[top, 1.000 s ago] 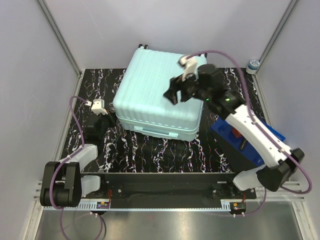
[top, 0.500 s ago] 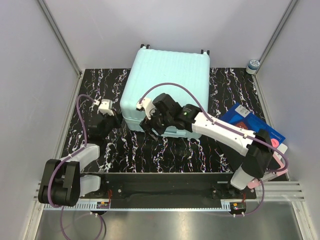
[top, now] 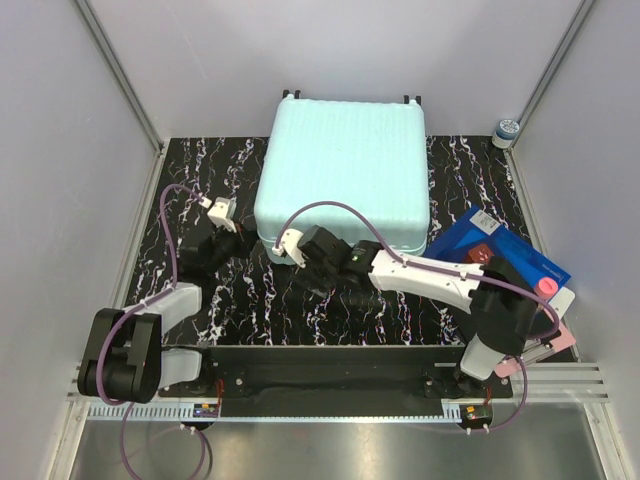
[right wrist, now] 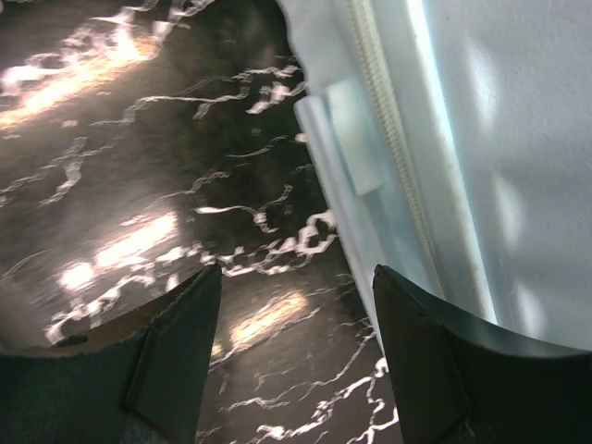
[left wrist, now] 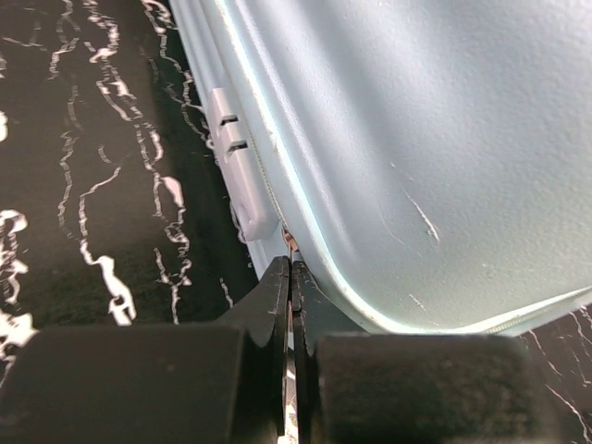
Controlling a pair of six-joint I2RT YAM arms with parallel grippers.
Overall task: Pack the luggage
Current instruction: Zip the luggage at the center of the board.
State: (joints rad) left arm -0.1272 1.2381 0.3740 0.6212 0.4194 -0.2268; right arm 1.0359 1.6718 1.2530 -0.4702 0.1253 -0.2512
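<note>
The luggage [top: 345,165] is a mint-green hard-shell suitcase lying closed and flat at the back middle of the table. My left gripper [top: 246,240] is at its front-left corner, shut on a thin metal zipper pull [left wrist: 289,242] that sits on the seam of the luggage [left wrist: 416,139]. My right gripper [top: 303,268] hangs low at the front edge, open, with nothing between its fingers. In the right wrist view my right gripper [right wrist: 296,287] is over bare tabletop, and its right finger [right wrist: 435,351] is close beside the luggage [right wrist: 481,111] wall and zip.
A flat blue box [top: 500,255] lies at the right, with a pink item [top: 552,345] under the right arm. A small round jar [top: 507,128] stands at the back right corner. Grey walls enclose the black marbled table [top: 200,170]. A pale bumper [left wrist: 236,176] sticks out of the case's side.
The right arm swung down from above the suitcase to its front edge. The suitcase turned square and shifted right. The left gripper followed rightward to the corner.
</note>
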